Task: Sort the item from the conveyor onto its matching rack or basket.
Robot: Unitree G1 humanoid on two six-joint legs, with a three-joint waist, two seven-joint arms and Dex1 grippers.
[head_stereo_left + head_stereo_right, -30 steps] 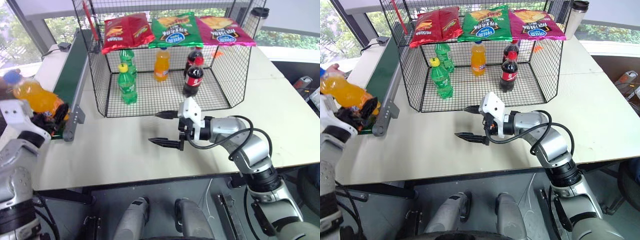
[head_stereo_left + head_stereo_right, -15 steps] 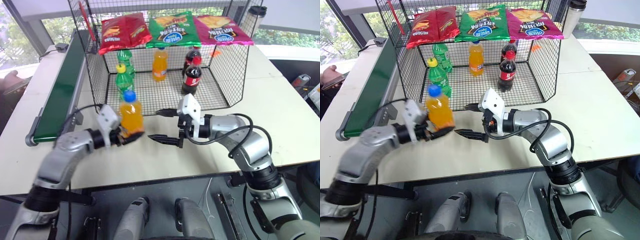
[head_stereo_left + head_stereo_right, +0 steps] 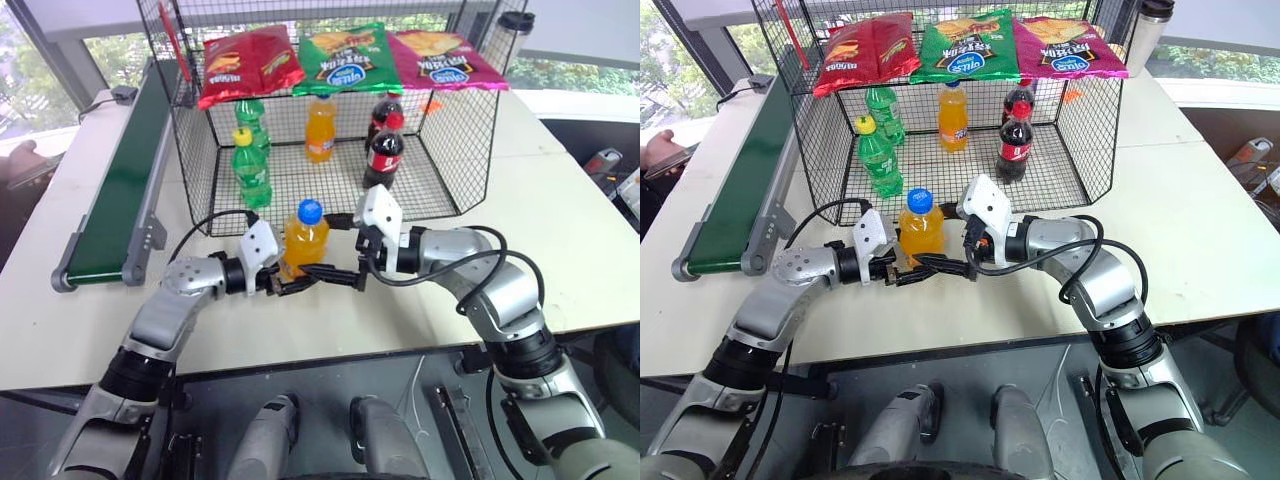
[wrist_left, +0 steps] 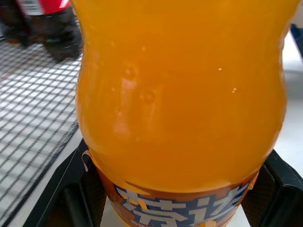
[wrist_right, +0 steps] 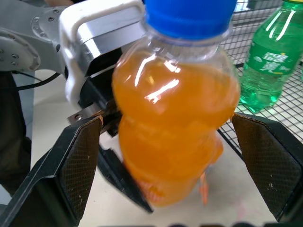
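The item, a small orange soda bottle (image 3: pixel 305 238) with a blue cap, stands upright just in front of the black wire-mesh basket (image 3: pixel 455 150). My left gripper (image 3: pixel 289 284) is shut on the bottle's lower part, at the label band (image 4: pixel 184 208). My right gripper (image 3: pixel 322 248) is open. It comes in from the right, and its two black fingers (image 5: pixel 78 165) stand on either side of the bottle (image 5: pixel 175 118) without pressing it. The dark green conveyor (image 3: pixel 125 190) runs along the table's left side with nothing on it.
Inside the basket stand green bottles (image 3: pixel 252 165), a blue-capped orange bottle (image 3: pixel 320 128) and cola bottles (image 3: pixel 384 152). Three chip bags (image 3: pixel 350 58) lie on its mesh top. A tumbler (image 3: pixel 518 35) stands at the back right. A person's hand (image 3: pixel 660 150) shows at the far left.
My left arm has swung the bottle from the conveyor's end on the left to the table's middle, between the right gripper's open fingers. The right gripper stayed in place.
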